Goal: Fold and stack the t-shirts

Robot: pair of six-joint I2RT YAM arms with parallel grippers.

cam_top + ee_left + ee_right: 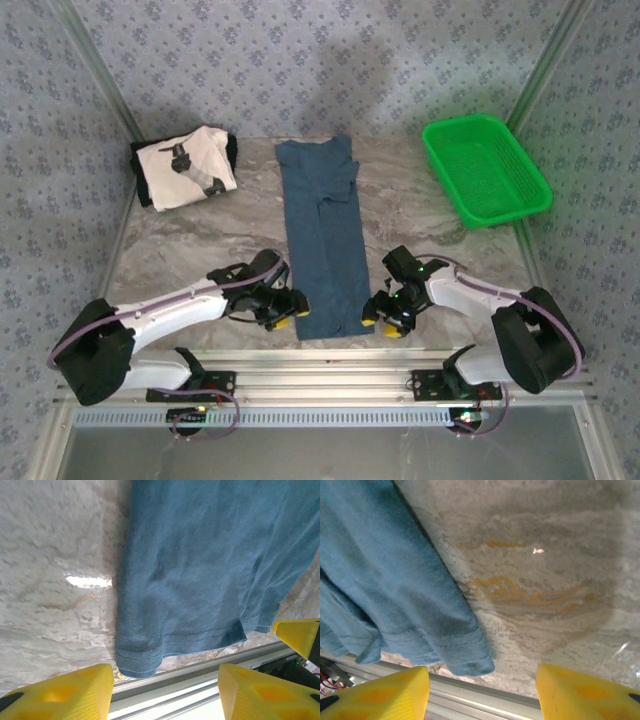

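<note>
The teal shirt (322,235) lies flat as a long narrow strip down the middle of the desk (430,225), its stitched hem at the near edge. The left pincer (290,315) sits just beside the hem's left corner and the right pincer (380,322) just beside its right corner, so the hem lies between the two.

In the left wrist view the left pincer (165,697) has its yellow fingers (60,695) spread wide apart with nothing between them, and the shirt's (200,565) hem corner lies just beyond the gap. In the right wrist view the right pincer (482,697) is likewise spread, its fingers (590,692) holding nothing, with the other corner of the shirt (380,580) just ahead and to the left. Whether any fingertip touches the desk is hard to tell.

There are three shirts. The second, a white shirt (185,168) with a black-grey print, lies folded on top of the third, a folded black shirt, in the far left corner, well apart from both pincers and from the teal one.

One green basket (487,170) stands at the far right of the desk, its mesh floor in plain sight.
</note>
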